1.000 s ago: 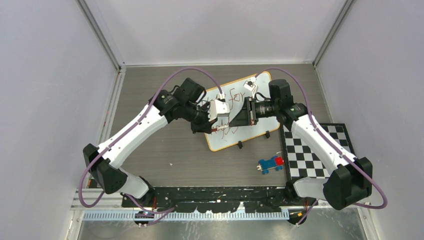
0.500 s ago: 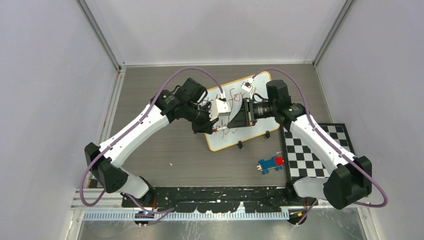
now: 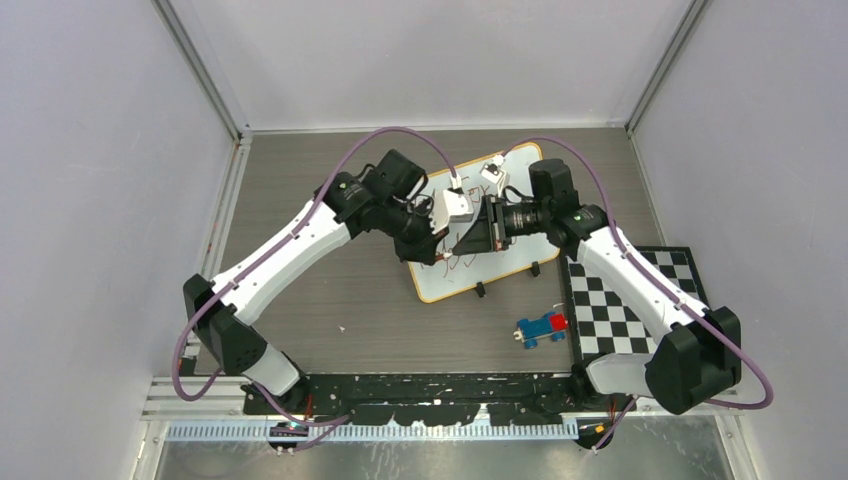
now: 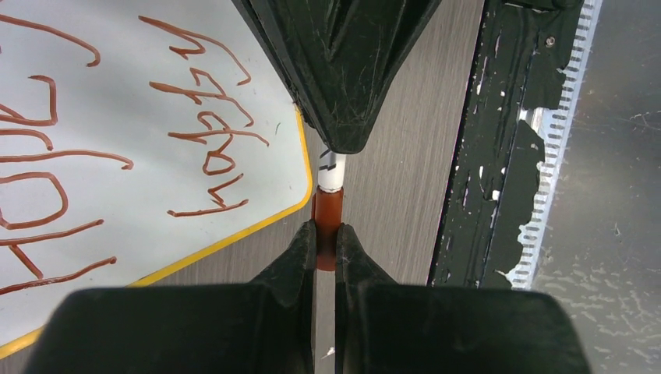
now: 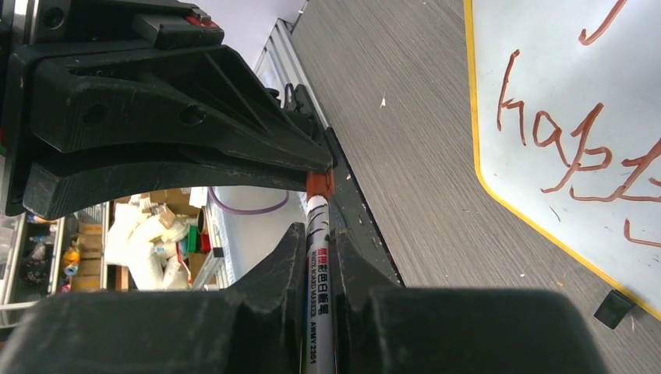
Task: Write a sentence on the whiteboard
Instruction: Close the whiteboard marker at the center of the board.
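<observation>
The whiteboard (image 3: 450,285) lies tilted at the table's middle, with the reddish-brown sentence (image 3: 462,263) partly hidden under both grippers. My left gripper (image 3: 437,250) and right gripper (image 3: 468,240) meet tip to tip above its left part. In the left wrist view, my left gripper (image 4: 326,234) is shut on a reddish-brown marker cap (image 4: 327,209), which sits on the end of the white marker (image 4: 331,171). In the right wrist view, my right gripper (image 5: 318,234) is shut on the marker (image 5: 318,269) barrel. The whiteboard (image 4: 117,101) and the sentence (image 4: 210,148) lie to the right there.
A blue and red toy train (image 3: 541,327) lies near the front right of the board. A checkered mat (image 3: 630,300) covers the right side. Two black clips (image 3: 480,290) sit on the board's near rim.
My left arm has shifted slightly right, with its gripper still up against the right gripper. The right gripper has shifted slightly left. Both stay shut.
</observation>
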`<action>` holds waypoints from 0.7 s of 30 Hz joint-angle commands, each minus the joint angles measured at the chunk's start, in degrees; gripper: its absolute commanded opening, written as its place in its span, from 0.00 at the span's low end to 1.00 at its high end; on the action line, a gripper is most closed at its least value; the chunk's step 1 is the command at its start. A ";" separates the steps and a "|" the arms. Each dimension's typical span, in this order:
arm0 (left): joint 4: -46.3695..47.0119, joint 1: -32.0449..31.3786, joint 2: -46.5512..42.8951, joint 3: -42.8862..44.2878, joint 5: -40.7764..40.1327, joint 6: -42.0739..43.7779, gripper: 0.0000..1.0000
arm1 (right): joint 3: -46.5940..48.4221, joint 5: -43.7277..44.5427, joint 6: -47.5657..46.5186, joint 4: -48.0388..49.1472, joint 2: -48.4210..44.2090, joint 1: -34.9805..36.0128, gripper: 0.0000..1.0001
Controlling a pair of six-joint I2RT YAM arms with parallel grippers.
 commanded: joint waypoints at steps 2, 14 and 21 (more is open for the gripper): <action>4.88 -1.52 1.63 6.32 4.10 -4.29 0.00 | 0.28 -0.17 2.19 5.78 0.59 0.76 0.00; 1.36 7.79 -2.61 7.01 10.26 -4.90 0.49 | 6.43 -1.94 4.62 6.27 -0.46 -7.80 0.00; 13.95 15.82 -8.65 -2.73 18.18 -13.92 0.60 | 5.12 -3.59 15.49 16.87 -1.16 -8.10 0.00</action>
